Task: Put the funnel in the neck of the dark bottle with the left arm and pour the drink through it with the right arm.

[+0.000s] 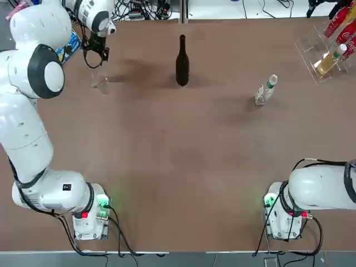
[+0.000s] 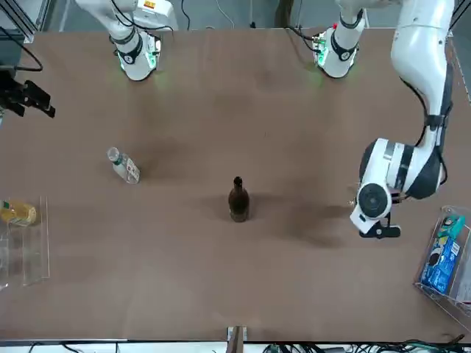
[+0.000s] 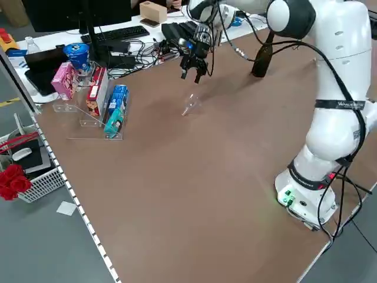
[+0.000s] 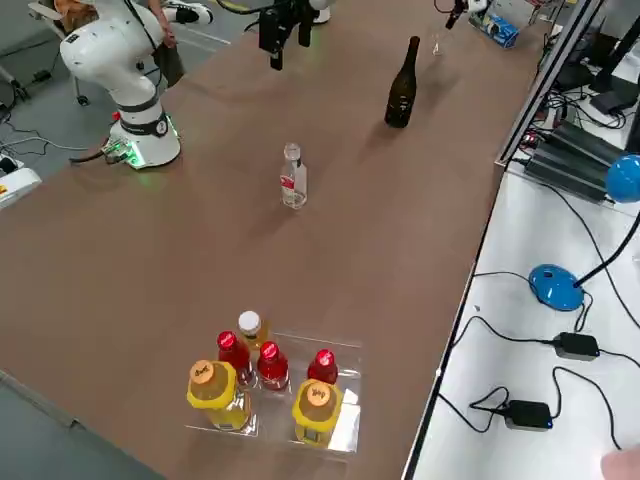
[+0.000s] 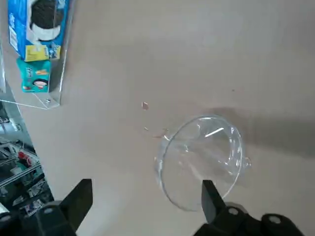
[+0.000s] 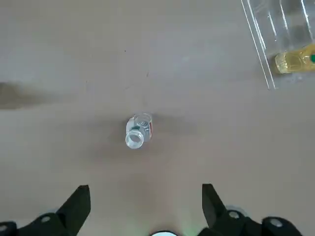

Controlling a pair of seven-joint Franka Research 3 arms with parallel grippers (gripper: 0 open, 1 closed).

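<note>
On the far left of your brown surface (image 1: pixel 167 167), the white left arm (image 1: pixel 25 111) reaches out, its black left claw (image 1: pixel 95 53) spread wide, holding nothing. It hangs just above the small clear cone-shaped funnel (image 1: pixel 100 82), which lies on its side on the surface; from overhead you can barely make it out. The wrist camera shows its round rim between the two fingers (image 5: pixel 211 199), but they do not touch it. Further right, at the far middle, the tall dark glass bottle (image 1: pixel 182 61) stands upright, neck empty. Right again stands the small clear plastic drink bottle (image 1: pixel 265 90) with a white label. The white right arm (image 1: pixel 320 189) is cut off at the near right edge; its right claw (image 6: pixel 145 216) gapes wide above the drink.
</note>
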